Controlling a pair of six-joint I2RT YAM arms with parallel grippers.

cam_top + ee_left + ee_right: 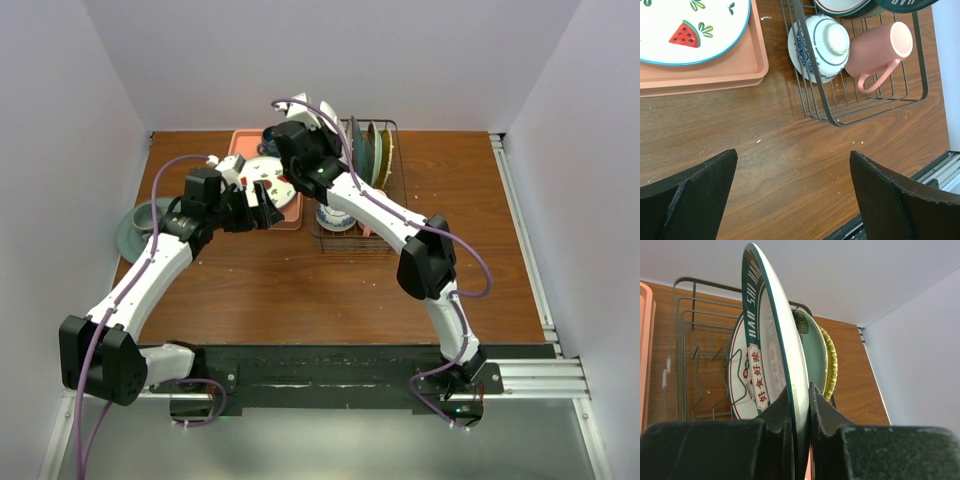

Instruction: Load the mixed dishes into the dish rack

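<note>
Your right gripper [799, 402] clamps the rim of the upright green-rimmed plate [756, 330], just beside plates standing in the dish rack [683, 365]. Your left gripper [795, 185] hangs wide open and empty near the rack.

Lab booth: blank white walls [320, 60] box in a rail-framed wooden table [300, 290].

Rack [388, 215] sits at the back of the worktop [300, 290], right of centre. Tray [715, 70] is just beside it on the left, with one plate [690, 25] lying flat on it. In the rack's near end, the bowl [817, 47] is left of the mug [875, 52], the two touching. Upright plates [375, 155] stand in the far end. The plate on edge [785, 355] between my right jaws is close beside their left. My left jaws hang over bare worktop before the tray. Another plate [135, 228] lies at the worktop's left edge.
</note>
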